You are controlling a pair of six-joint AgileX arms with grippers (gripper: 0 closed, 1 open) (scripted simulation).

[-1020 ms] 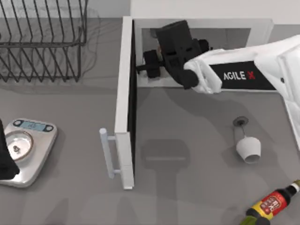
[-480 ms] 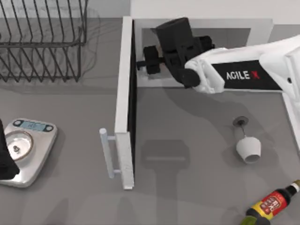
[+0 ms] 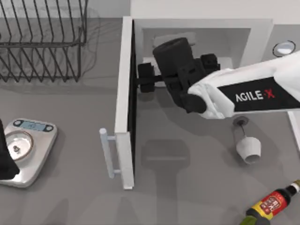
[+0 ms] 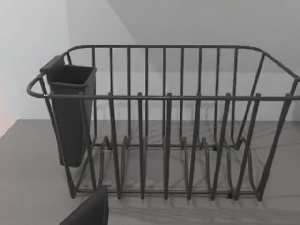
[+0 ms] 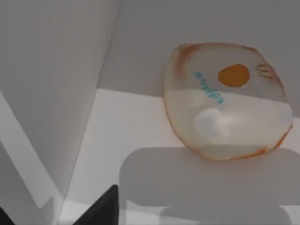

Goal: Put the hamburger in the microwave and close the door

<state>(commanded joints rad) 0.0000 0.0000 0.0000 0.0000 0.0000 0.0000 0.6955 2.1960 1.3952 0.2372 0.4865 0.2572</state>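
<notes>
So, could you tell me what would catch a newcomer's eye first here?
The right arm's black gripper at the mouth of the white microwave, beside its wide-open door. The right wrist view shows the hamburger lying inside the cavity. The left gripper sits over a kitchen scale at the table's left.

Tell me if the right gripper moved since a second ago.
Yes. The right gripper has backed out of the microwave, toward the table's front, alongside the open door.
</notes>
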